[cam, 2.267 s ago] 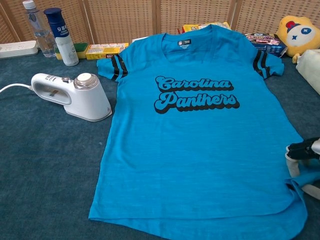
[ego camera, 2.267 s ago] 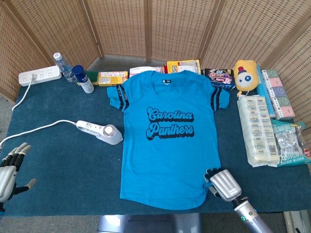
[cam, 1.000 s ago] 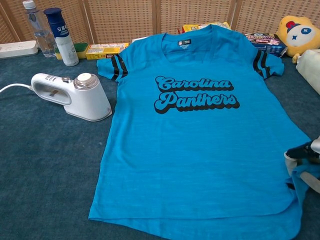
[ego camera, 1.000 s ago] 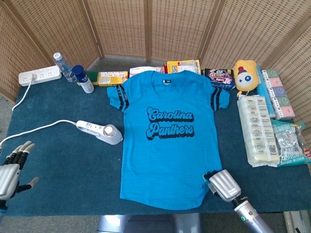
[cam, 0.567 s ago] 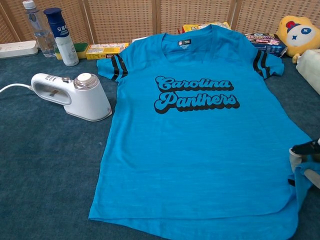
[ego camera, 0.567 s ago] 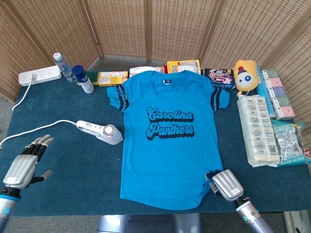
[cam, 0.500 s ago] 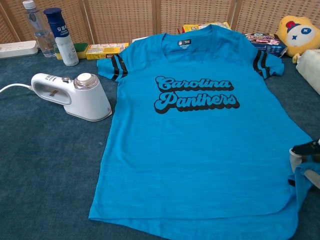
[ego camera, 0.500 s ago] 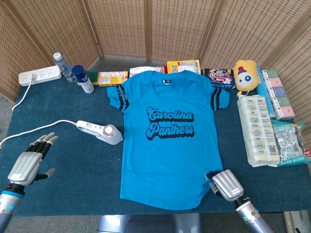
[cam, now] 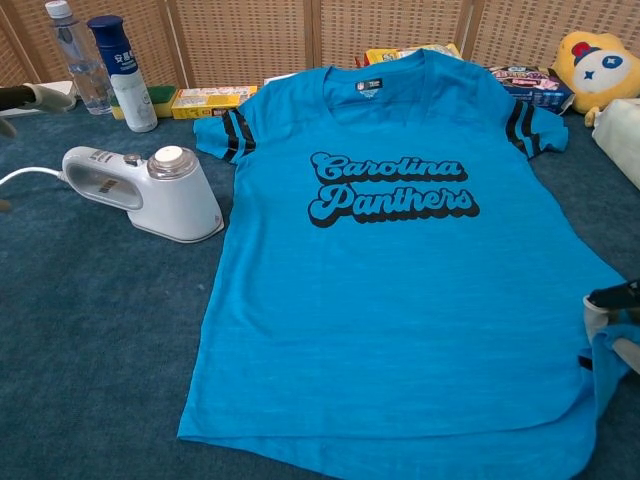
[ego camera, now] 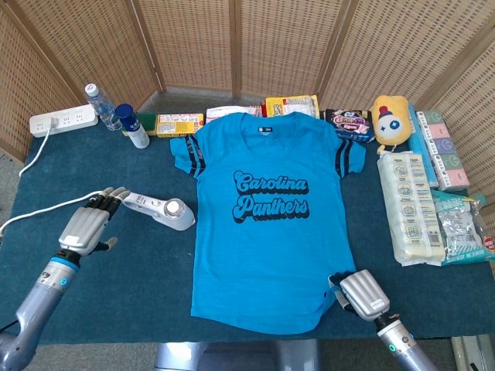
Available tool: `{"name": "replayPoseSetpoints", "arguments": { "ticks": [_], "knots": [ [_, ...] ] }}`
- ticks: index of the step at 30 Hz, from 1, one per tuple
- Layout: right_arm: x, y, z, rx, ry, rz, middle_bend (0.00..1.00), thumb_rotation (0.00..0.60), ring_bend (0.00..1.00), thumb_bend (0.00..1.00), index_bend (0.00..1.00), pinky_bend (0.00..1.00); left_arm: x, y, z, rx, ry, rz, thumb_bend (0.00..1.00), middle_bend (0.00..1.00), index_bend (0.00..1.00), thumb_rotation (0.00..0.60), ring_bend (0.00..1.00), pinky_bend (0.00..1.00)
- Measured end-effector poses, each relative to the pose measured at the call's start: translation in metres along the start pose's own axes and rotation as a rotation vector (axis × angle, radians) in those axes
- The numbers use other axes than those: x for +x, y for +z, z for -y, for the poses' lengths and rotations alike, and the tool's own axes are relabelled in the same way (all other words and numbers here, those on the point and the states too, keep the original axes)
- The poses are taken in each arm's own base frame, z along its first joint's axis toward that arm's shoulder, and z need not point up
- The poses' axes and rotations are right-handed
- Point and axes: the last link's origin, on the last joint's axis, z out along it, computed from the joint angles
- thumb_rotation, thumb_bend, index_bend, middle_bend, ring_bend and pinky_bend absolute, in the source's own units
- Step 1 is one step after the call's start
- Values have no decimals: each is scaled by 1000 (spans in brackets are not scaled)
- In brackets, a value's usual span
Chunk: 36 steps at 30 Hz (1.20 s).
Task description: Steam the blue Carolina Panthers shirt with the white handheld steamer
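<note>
The blue Carolina Panthers shirt (ego camera: 267, 224) lies flat, print up, on the dark blue table (ego camera: 116, 278). Just left of it rests the white handheld steamer (ego camera: 161, 210), its handle pointing left; the chest view shows the steamer (cam: 150, 190) too. My left hand (ego camera: 87, 224) hovers by the handle's end, fingers stretched out and apart, holding nothing; only the fingertips (cam: 30, 97) show in the chest view. At the shirt's lower right corner, my right hand (ego camera: 362, 295) has its fingers curled on the hem. That hand (cam: 612, 325) shows at the chest view's right edge with blue cloth bunched under it.
The steamer's white cord (ego camera: 39, 212) runs left off the table. A power strip (ego camera: 62, 121) and two bottles (ego camera: 99, 104) (ego camera: 131, 126) stand at the back left. Snack boxes (ego camera: 290, 106) line the back edge. A yellow plush toy (ego camera: 390, 117) and wrapped packs (ego camera: 410, 209) fill the right side.
My left hand has sunk a little and moved from the front left edge forward and right to the steamer's handle end. The right hand has stayed almost still at the hem.
</note>
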Motion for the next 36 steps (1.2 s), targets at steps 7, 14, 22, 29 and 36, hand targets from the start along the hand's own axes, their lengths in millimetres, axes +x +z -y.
{"name": "replayPoseSetpoints", "arguments": {
  "ticks": [7,14,22,29,36],
  "knots": [
    [0,1,-3,-5,4,-1,564,600,629,613,591,768,-3,32,-9,-5,44,-19,320,128,63,600,80,215],
    [0,1,-6,-15,7,0,565,600,630,613,593,769,-11,56,-16,-5,87,-27,320,128,63,600,81,215],
    [0,1,-9,-22,16,2,566,600,631,613,595,770,-22,75,-21,2,117,-11,320,136,64,600,85,215],
    [0,2,-12,-27,19,4,570,600,634,613,600,773,-30,86,-23,6,129,-13,321,161,67,600,111,226],
    [0,3,-15,-34,21,4,573,600,636,613,604,777,-37,100,-30,10,128,-26,323,185,108,600,137,248]
  ]
}}
